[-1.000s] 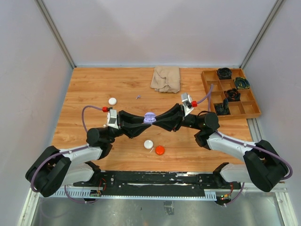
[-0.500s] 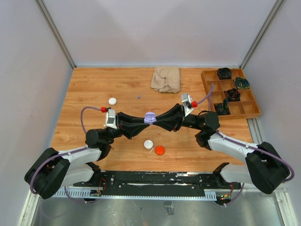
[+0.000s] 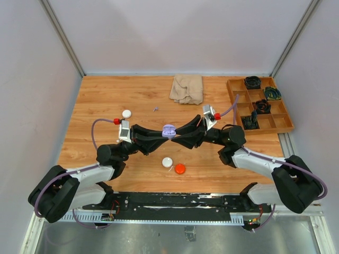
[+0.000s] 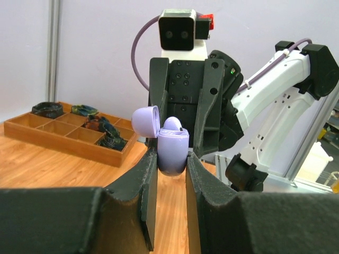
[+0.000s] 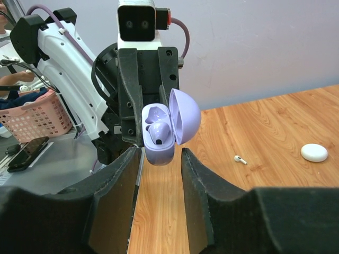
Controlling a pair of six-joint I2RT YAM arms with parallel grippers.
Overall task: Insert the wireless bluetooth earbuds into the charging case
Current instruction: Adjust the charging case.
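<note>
From above, the left gripper [image 3: 163, 133] holds a small lilac plastic charging case [image 3: 168, 131] in the air over the middle of the wooden table [image 3: 106, 95], and the right gripper [image 3: 180, 138] meets it from the other side. A tiny stemmed earbud [image 3: 155, 109] lies on the boards farther back, well apart from the case. A flat white round puck [image 3: 126, 113] sits to its left, with a second white puck [image 3: 167, 162] and a red round puck [image 3: 180, 169] nearer the bases. A crumpled beige cloth [image 3: 186, 88] and a wooden compartment tray [image 3: 259, 106] lie at the far side.

In the left wrist view, the left fingers are clamped tight on the case body. Its lid stands open, and a purple earbud [image 4: 172, 124] pokes up from inside.

In the right wrist view, the right fingers flank the case with a gap on each side (parted, gripping nothing). The loose earbud looks white here.
</note>
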